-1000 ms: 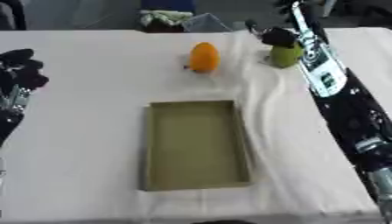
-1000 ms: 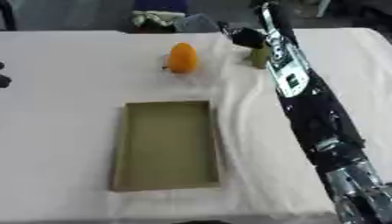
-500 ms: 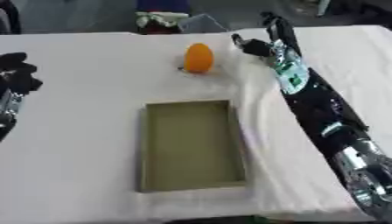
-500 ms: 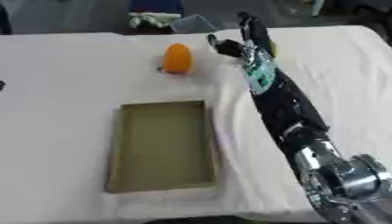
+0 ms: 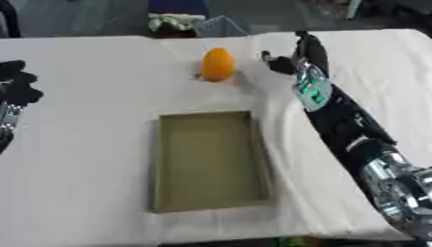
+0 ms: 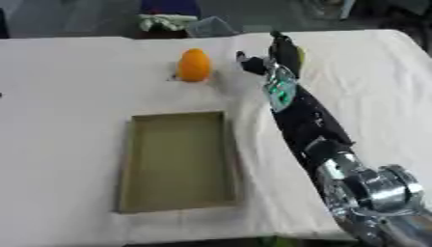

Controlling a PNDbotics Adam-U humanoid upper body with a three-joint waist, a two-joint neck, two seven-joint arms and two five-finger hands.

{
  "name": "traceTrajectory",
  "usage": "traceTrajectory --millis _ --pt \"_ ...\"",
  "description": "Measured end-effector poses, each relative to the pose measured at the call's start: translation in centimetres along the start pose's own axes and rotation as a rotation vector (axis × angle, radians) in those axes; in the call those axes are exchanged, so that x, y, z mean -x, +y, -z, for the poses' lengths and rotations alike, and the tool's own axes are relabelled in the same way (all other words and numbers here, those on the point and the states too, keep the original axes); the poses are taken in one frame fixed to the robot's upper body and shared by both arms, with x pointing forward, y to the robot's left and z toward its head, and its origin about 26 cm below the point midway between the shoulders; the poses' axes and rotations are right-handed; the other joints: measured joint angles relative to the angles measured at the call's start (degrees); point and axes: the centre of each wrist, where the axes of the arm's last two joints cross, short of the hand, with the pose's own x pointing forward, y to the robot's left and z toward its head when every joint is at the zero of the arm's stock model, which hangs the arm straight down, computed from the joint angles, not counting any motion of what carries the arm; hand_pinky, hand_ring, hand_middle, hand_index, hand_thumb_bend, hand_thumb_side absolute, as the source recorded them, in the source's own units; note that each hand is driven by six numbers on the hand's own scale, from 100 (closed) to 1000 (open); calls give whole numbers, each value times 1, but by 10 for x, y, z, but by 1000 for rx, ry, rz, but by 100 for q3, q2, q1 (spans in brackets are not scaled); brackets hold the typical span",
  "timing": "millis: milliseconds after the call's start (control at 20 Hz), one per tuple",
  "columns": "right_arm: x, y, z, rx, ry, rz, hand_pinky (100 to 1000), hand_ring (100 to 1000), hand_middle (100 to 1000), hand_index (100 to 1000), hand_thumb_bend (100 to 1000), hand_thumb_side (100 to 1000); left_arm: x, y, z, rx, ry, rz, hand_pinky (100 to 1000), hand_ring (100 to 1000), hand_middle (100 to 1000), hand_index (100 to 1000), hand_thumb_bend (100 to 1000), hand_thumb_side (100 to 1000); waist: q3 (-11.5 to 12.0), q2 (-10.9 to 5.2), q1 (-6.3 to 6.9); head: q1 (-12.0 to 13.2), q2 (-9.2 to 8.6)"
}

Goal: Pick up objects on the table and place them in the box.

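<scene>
Beyond the box (image 5: pixel 211 159), rounded orange object (image 5: pixel 218 64) (upright), right hand (image 5: pixel 297 58) beside

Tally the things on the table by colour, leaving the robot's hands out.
Orange: 1, the orange object.
Olive-brown: 1, the box.
Yellow-green: 1, a green thing mostly hidden behind the right hand.
Total: 3.

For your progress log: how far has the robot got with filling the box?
Done: nothing; the box looks empty. In hand: the right hand is beside the orange object, holding nothing. Left: the orange object and the green thing on the table. The left hand idles at the left edge.
</scene>
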Motion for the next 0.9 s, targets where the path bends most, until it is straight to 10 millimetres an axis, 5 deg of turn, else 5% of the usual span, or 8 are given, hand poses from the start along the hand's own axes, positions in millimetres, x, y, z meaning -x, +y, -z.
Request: traceTrajectory --millis 350,800,850,900 --pt "8 -4 3 77 32 -27 741 800 769 905 407 359 0 0 0 0 0 0 661 603 633 805 432 701 7 -3 2 -1 -2" --pt "-13 -33 13 186 -75 -34 746 803 772 906 397 350 0 0 0 0 0 0 661 604 633 806 433 700 5 -9 -3 -3 -2" --pt "-12 -35 14 189 -73 -44 747 803 771 906 384 272 0 0 0 0 0 0 661 604 633 806 430 701 4 -12 -5 -3 -2" --pt "-12 -36 15 188 -66 -51 747 804 773 907 398 354 0 0 0 0 0 0 661 604 633 806 432 700 -3 -18 -6 -3 -2"
